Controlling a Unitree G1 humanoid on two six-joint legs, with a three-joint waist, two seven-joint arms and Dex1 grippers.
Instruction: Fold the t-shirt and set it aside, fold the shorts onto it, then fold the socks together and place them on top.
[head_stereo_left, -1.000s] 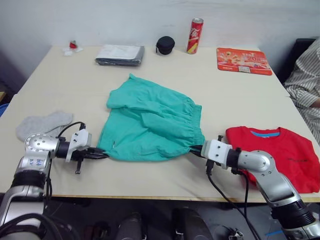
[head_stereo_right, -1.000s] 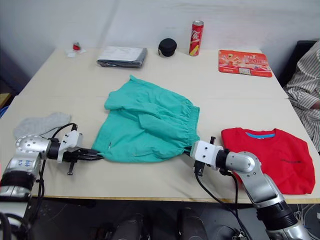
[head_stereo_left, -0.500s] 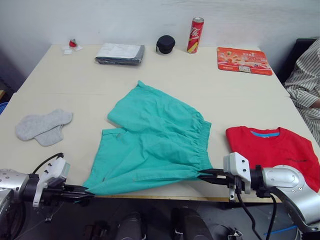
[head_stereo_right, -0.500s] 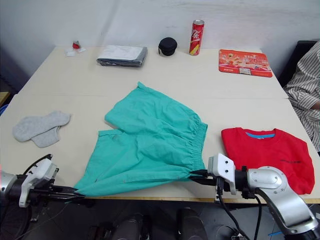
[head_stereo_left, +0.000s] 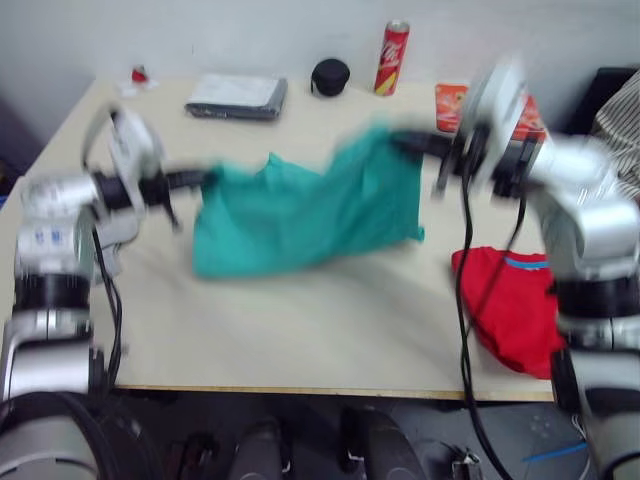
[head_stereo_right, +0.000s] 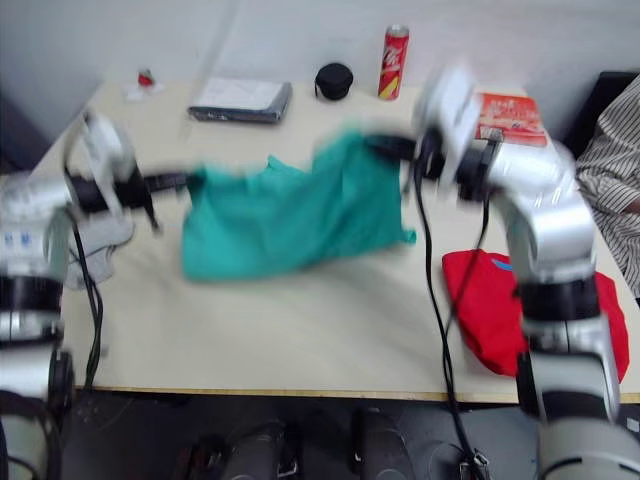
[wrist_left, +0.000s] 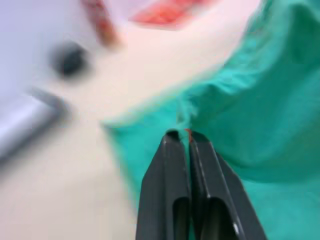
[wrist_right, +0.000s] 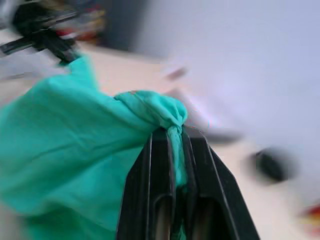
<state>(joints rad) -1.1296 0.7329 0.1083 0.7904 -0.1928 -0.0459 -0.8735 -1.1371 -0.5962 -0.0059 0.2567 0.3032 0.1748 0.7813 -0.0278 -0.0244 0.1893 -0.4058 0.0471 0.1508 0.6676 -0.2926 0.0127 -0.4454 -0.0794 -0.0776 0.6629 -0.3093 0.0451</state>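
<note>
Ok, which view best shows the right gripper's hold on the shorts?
The right wrist view: the right gripper is shut on a bunched edge of the shorts. The eye views show that grip blurred, the shorts hanging between both grippers.

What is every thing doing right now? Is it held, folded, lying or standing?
Shorts: lifted, stretched between both grippers.
Left gripper: shut on a shorts corner.
Right gripper: shut on bunched shorts fabric.
T-shirt: lying on the table, near the right edge.
Soda can: standing upright.
Grey cloth: folded flat.
</note>
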